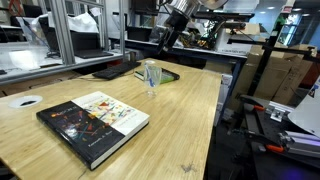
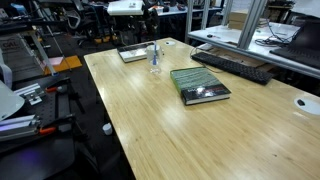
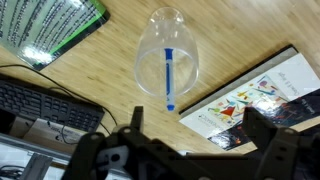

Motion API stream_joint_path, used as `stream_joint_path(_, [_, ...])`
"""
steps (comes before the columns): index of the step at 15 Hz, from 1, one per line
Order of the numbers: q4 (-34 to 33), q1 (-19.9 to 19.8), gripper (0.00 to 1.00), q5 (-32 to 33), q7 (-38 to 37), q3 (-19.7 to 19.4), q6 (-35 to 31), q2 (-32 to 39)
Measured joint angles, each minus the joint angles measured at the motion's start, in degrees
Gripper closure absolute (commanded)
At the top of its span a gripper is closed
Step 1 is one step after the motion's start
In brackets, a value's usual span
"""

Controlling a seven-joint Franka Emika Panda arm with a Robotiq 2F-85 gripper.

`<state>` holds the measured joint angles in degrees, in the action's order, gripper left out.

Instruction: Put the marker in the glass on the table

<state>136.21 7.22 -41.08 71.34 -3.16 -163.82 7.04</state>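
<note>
While the jaws hang apart, a slim blue marker (image 3: 169,78) sits inside the clear glass (image 3: 150,58).

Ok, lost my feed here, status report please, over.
Tool open, empty, above glass. Marker inside the glass. Book and keyboard close by, neither blocking.

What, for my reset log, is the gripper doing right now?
Gripper: open, holding nothing; the marker is inside the glass.
</note>
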Motion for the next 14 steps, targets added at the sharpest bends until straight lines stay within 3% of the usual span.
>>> stream_joint_path(5, [-3.77,0.23,0.61,-0.11,0.00,0.67,-0.49,4.44])
stream_joint_path(6, [-4.39,0.15,0.61,-0.28,0.01,0.67,-0.49,5.17])
stream_joint_path(7, [-4.96,0.06,0.52,-0.54,0.06,0.67,-0.49,5.89])
stream_joint_path(11, [-6.98,-0.11,0.43,-1.36,0.16,0.67,-0.43,8.28])
stream_joint_path(14, [-8.27,-0.14,0.55,-1.55,0.16,0.72,-0.38,9.88])
